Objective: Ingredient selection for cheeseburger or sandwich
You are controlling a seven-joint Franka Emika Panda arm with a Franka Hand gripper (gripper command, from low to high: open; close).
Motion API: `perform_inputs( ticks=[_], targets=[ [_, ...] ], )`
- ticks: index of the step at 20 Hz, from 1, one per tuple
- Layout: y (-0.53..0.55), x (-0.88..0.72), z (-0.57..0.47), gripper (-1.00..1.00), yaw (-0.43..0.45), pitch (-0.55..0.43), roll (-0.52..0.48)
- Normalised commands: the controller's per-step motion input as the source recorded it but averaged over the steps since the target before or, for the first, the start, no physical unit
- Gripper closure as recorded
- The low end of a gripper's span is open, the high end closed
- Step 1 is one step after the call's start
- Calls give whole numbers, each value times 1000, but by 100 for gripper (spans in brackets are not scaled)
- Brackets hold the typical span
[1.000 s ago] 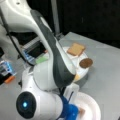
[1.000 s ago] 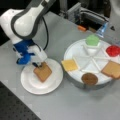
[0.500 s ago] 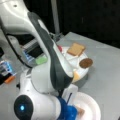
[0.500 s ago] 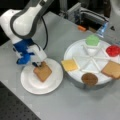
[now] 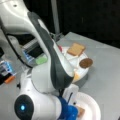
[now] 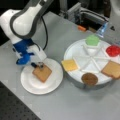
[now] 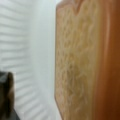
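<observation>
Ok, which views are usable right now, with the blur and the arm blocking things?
In a front view the arm hides the left part of the plain plate; in a front view the gripper at the bread slice shows unblocked; wrist view is filled by the close bread slice.

In a front view the arm [image 5: 47, 62] hides most of the tray [image 5: 86, 72]: the lettuce [image 5: 41, 60] and tomato [image 5: 60, 48] show only as slivers, the cheese [image 5: 76, 76] as a corner. The plate [image 5: 92, 107] is cut off at 6 o'clock, its bread [image 5: 80, 111] half behind the gripper [image 5: 71, 112]. In the wrist view the bread [image 7: 82, 62] runs off at 3 o'clock; one finger [image 7: 7, 97] is a blur at 8 o'clock.
</observation>
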Motion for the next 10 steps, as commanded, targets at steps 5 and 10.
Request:
perform_inputs(
  ticks=[5,10],
  targets=[
    [-73,236,78,-100,60,8,95],
    [-87,182,100,-100,69,43,77]
  ],
)
